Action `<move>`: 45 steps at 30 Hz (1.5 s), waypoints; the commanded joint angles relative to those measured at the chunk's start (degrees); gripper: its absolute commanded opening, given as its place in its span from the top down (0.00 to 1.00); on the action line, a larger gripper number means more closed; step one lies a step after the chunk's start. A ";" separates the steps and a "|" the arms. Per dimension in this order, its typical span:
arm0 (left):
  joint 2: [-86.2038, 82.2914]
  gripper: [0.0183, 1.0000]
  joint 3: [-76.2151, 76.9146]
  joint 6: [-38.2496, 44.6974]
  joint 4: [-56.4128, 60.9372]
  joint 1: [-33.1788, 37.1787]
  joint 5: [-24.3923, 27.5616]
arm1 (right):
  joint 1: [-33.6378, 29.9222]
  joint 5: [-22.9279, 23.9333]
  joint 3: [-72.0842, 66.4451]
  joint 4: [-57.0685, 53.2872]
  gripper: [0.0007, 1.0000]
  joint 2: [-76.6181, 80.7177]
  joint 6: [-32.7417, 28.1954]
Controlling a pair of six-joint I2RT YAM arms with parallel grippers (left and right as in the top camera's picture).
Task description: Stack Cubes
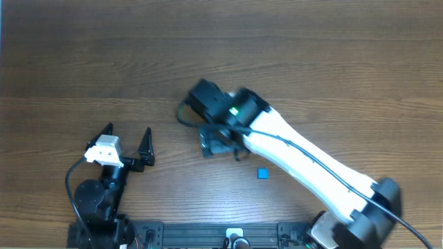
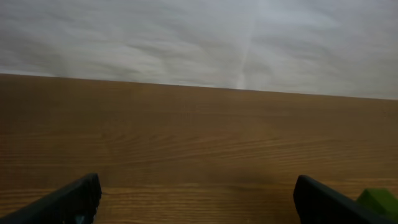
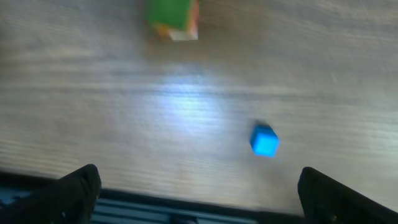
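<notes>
On the left, the left gripper (image 1: pixel 127 133) sits close to its base above the bench (image 1: pixel 311 55), its fingers spread apart and holding nothing. In the middle, the right gripper (image 1: pixel 216 143) hangs over the wood, its fingers also released wide. A green cube (image 3: pixel 169 14) sits on top of a small stack of cubes. The small blue cube (image 1: pixel 262 173) lies apart from it, to the right of this gripper.

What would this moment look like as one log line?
left gripper open, near its base | right gripper open, empty, over table | blue cube lying alone | green cube apart from it
</notes>
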 commanded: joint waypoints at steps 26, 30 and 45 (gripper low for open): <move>-0.46 0.00 -0.28 0.87 0.04 -0.22 0.57 | -8.41 -3.45 -48.70 33.64 0.01 -14.29 3.28; -0.46 0.00 -0.28 0.85 0.04 -0.20 0.57 | -9.11 -2.23 -48.70 34.25 0.01 -13.38 2.19; -0.46 0.00 -0.28 0.85 0.02 -0.20 0.55 | -9.66 -0.59 -48.70 36.68 0.21 -10.01 0.70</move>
